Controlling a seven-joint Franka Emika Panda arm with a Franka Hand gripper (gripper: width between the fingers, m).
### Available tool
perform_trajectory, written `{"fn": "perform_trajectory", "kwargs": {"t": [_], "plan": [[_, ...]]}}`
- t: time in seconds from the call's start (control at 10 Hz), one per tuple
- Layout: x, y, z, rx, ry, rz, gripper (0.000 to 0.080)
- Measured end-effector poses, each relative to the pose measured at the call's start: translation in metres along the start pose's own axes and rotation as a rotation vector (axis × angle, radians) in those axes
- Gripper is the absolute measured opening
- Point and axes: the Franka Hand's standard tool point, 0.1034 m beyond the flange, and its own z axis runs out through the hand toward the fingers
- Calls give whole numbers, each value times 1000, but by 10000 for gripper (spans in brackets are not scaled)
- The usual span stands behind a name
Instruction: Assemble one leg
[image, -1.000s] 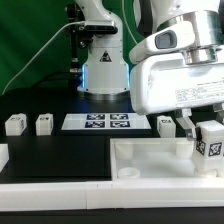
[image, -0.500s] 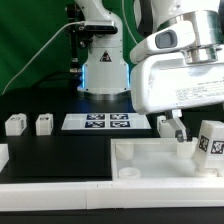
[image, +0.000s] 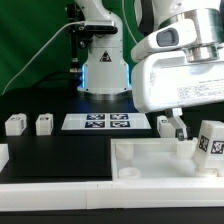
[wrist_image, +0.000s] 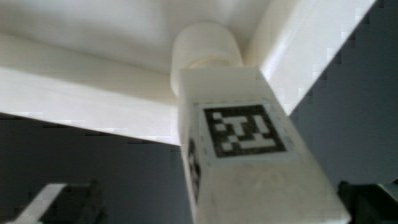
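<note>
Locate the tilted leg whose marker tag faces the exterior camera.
The leg leans at the exterior view's far right, at the right end of the white tray-like piece, just beside a dark gripper finger.

Green curtain (image: 30, 50) across back, plain, evenly lit. Black counter (image: 60, 150) below, matte, running full width of exterior view. Blue light (image: 88, 72) glowing at back centre, just above counter. Lighting bright, even, shadows faint. Wrist view: dark counter too, blurred.

Leg (image: 211, 143) clipped by exterior view's right edge. Gripper (image: 193, 135): one finger hidden behind it; hold unclear. Wrist view blurred; leg's near end out of frame.
</note>
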Motion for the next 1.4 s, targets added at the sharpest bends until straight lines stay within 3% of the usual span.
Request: {"fn": "perform_trajectory", "kwargs": {"t": [0.2,0.4,0.7,0.9,1.0,1.2,1.4], "plan": [[3,0,-10,8,-31,-3,649],[1,-1,-8,14,-49,-2,649],[-4,-15,-10,80,-287,22,649],[-10,-17,-14,127,-513,21,649],[-2,-10,-11,130,-513,15,649],[-5,4,-11,119,-513,31,649],[-6,2,-10,121,-515,28,649]]}}
